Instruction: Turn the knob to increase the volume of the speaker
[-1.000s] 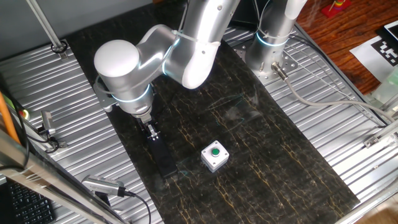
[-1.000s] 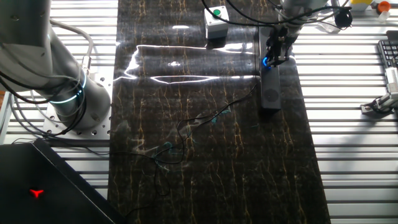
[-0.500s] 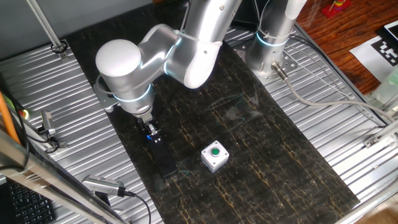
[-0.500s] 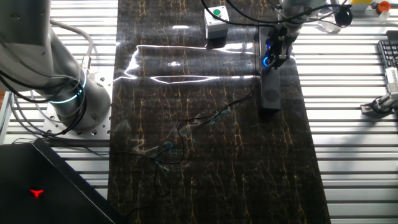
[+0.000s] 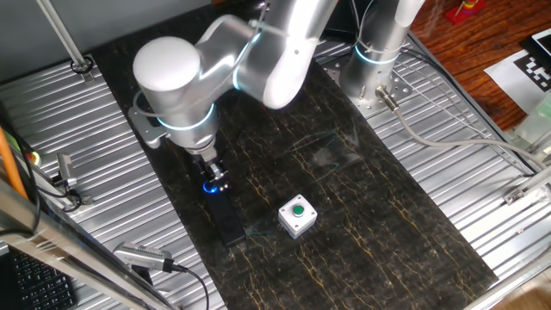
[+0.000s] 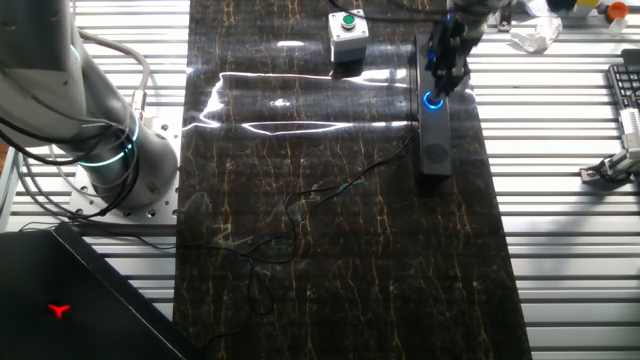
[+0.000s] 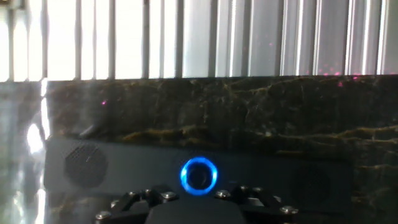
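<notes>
So here we've got the speaker (image 5: 225, 215) lying flat on the dark marble-look mat (image 5: 362, 198), near the mat's edge next to the ribbed metal table (image 5: 69, 120). The knob (image 5: 211, 186) sits in the middle of the speaker, and its blue ring is glowing pretty bright. In the other fixed view we see the same thing: speaker (image 6: 434, 140) running along the mat's right side, knob (image 6: 433, 100) lit up at its middle.

Our gripper (image 5: 213, 175) hangs just above the knob, and from what we can see it isn't touching it. The blue ring shows in part right below the fingertips. In the other fixed view the gripper (image 6: 443, 72) sits over the speaker near its middle too.

The hand view shows the knob (image 7: 199, 175) low in the middle, full ring visible, with only the gripper's base along the bottom edge. Honestly we can't tell if the fingers are spread or pinched together, they're too small and dark in both fixed views.

There's also a white box with a green button (image 5: 297, 215) on the mat, near the speaker but not touching it.
</notes>
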Robot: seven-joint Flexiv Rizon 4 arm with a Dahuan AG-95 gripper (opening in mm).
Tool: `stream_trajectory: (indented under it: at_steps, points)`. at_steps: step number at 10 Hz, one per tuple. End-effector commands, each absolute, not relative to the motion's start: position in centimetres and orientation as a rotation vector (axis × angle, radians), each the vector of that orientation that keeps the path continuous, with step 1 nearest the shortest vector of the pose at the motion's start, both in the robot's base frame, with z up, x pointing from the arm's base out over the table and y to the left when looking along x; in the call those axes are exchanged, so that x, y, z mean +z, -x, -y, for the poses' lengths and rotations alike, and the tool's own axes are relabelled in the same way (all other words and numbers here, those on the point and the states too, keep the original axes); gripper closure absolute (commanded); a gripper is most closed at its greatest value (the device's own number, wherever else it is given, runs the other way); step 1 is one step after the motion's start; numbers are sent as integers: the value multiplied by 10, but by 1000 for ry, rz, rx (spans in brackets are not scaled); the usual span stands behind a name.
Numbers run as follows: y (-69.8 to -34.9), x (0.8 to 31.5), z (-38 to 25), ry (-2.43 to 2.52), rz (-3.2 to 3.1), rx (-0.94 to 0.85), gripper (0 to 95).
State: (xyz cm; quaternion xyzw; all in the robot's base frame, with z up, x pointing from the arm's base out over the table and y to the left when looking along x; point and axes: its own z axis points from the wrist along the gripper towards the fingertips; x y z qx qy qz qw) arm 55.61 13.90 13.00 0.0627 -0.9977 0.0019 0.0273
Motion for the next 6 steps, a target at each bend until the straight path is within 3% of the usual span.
stream_trajectory:
  at_steps: [1,6]
  points:
    - [-549,145,-147,-244,3085,15,950]
    - [-517,185,-182,-308,3076,50,950]
